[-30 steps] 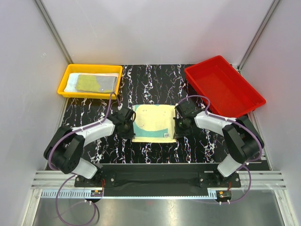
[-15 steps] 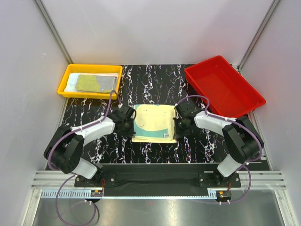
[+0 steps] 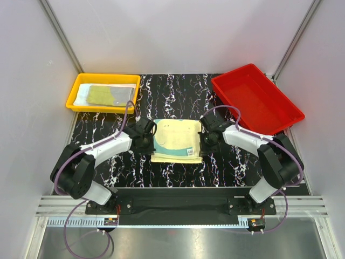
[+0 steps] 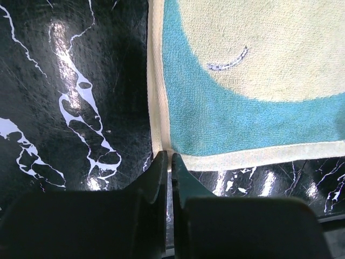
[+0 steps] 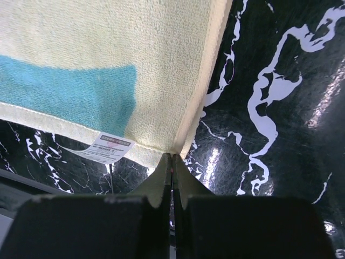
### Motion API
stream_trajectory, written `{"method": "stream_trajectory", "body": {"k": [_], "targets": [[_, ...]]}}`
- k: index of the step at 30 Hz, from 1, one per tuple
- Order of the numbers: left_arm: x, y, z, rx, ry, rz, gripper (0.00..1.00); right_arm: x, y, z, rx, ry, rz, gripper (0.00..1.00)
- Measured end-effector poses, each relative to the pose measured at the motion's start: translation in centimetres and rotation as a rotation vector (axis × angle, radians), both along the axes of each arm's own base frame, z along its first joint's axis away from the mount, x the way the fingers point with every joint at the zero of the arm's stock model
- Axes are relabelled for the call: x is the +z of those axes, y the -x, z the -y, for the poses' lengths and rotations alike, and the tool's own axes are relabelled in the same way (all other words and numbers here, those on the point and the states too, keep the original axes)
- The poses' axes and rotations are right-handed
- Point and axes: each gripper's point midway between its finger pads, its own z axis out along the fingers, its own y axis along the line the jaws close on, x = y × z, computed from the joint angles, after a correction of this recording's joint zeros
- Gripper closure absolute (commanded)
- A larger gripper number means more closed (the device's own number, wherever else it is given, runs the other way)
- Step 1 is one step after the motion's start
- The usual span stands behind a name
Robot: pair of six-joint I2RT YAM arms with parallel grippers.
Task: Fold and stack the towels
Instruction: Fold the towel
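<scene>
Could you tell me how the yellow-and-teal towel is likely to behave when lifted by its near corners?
The towel looks like thin terry, so it will probably sag floppily between the left fingers and right fingers. It seems light, so a corner pinch should hold. Its fuzzy pile may drag on the table rather than slide.

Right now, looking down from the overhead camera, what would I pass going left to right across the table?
yellow tray → left gripper → yellow-and-teal towel → right gripper → red tray
</scene>
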Motion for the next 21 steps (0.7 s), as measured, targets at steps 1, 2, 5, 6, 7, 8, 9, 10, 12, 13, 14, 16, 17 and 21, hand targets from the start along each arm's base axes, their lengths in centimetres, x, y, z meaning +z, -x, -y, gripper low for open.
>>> {"method": "stream_trajectory", "body": {"k": [1,2,5,6,7,8,9,10,12,13,14,16,17,21], "targets": [[0.1,-0.1,0.0,0.001,-0.001,0.002,1.00,0.3,-0.1,0.0,-0.002,0.002,0.007,1.00],[0.1,-0.1,0.0,0.002,-0.004,0.002,1.00,0.6,-0.2,0.0,-0.001,-0.001,0.014,1.00],[0.2,-0.1,-0.1,0.003,-0.008,0.002,1.00,1.3,-0.5,-0.2,0.003,-0.007,0.030,1.00],[0.2,0.0,-0.2,0.004,-0.011,-0.002,1.00,1.5,-0.6,-0.2,0.005,-0.008,0.033,1.00],[0.2,0.1,-0.2,0.004,-0.015,-0.006,1.00,1.6,-0.6,-0.2,0.007,-0.007,0.035,1.00],[0.4,0.1,-0.3,0.004,-0.017,-0.010,1.00,1.8,-0.7,-0.1,0.011,-0.002,0.037,1.00],[0.6,0.1,-0.3,0.004,-0.021,-0.015,1.00,2.1,-0.8,0.0,0.019,0.006,0.038,1.00],[1.2,0.0,-0.2,0.003,-0.020,-0.012,1.00,2.5,-1.0,0.0,0.023,0.013,0.044,1.00],[2.5,-0.5,0.1,0.001,-0.006,0.010,1.00,3.8,-1.6,-0.2,0.031,0.016,0.063,1.00],[3.5,-0.7,0.3,0.000,0.008,0.033,1.00,4.5,-1.9,-0.4,0.033,0.007,0.078,1.00],[4.3,-0.9,0.4,0.000,0.025,0.056,1.00,5.3,-2.0,-0.5,0.035,-0.006,0.098,1.00],[5.9,-0.9,0.5,-0.003,0.060,0.102,1.00,6.3,-1.6,-0.5,0.037,-0.029,0.127,1.00],[6.3,-0.8,0.6,-0.005,0.076,0.118,1.00,6.6,-1.1,-0.3,0.037,-0.043,0.136,1.00],[4.0,0.9,0.4,-0.021,0.102,0.095,1.00,5.2,1.4,0.6,0.032,-0.071,0.118,1.00]]}}
